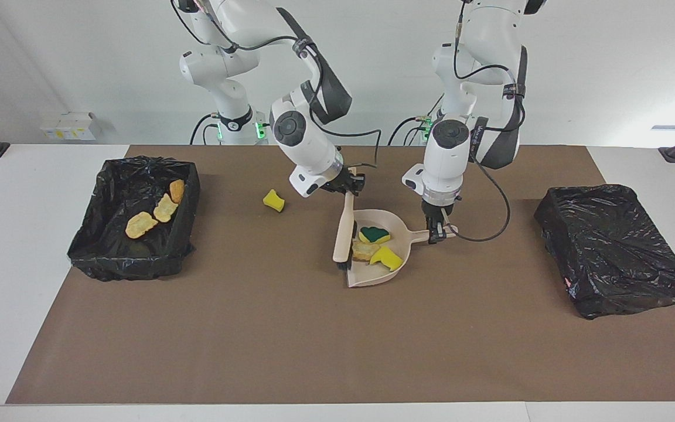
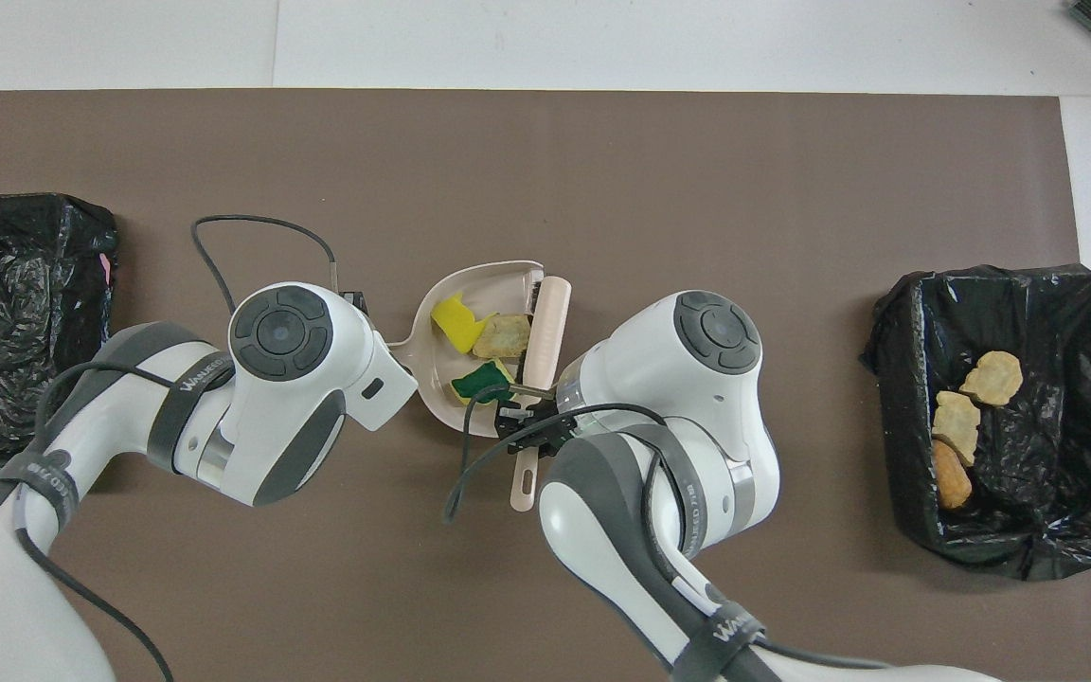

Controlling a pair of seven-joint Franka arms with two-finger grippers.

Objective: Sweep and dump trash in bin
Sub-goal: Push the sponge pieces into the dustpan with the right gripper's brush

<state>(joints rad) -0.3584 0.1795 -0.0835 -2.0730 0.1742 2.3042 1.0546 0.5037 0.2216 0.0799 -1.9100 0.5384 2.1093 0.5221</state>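
Items I log from my station:

- Dustpan (image 1: pixel 403 253): mid-table, its handle clamped by my left gripper (image 1: pixel 438 230).
- Brush (image 1: pixel 344 231): bristles down at the dustpan's open edge, its handle clamped by my right gripper (image 1: pixel 350 183).
- In the dustpan: green-topped sponge (image 1: pixel 374 234), bread chunk (image 1: pixel 364 250), yellow sponge piece (image 1: pixel 388 257).
- Stray yellow sponge (image 1: pixel 273 200): on the mat, toward the right arm's end, nearer the robots than the dustpan.
- Open bin (image 1: pixel 116 258): right arm's end, holding three bread chunks (image 1: pixel 141 224).
- Covered bin (image 1: pixel 613 249): left arm's end.
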